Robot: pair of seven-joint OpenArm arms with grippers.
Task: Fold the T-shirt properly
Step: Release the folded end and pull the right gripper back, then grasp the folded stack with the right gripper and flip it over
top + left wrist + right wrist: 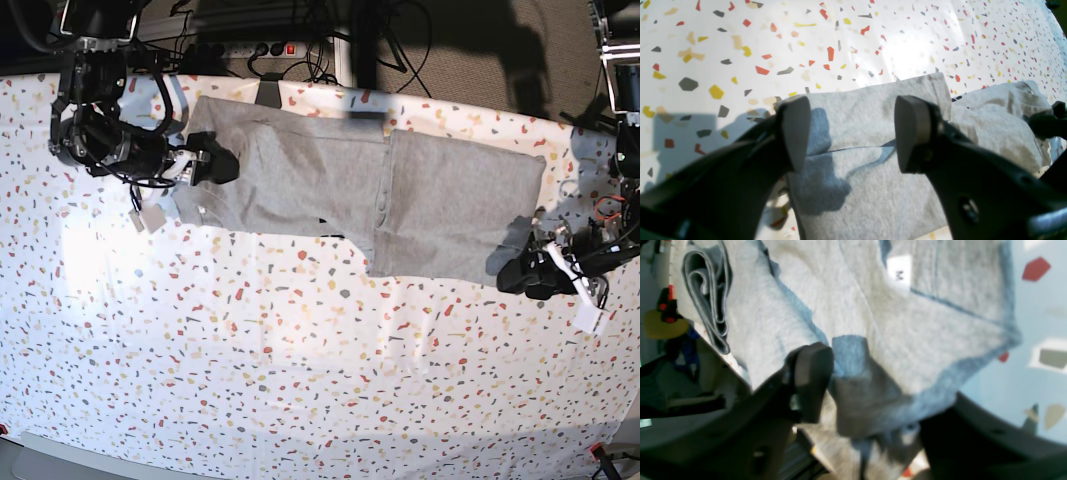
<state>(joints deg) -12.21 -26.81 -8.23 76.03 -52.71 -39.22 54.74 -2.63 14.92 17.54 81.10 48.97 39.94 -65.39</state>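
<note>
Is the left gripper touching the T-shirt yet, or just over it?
Cannot tell. In the left wrist view the left gripper stands open over the T-shirt, fabric visible between its fingers, but no view plainly shows contact or a gap.

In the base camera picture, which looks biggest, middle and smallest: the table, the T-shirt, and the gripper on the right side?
1. Table
2. T-shirt
3. Left gripper, the one on the picture's right

White speckled table (pixel 300 380); grey T-shirt (pixel 330 190) partly folded, lying across far half.
</note>
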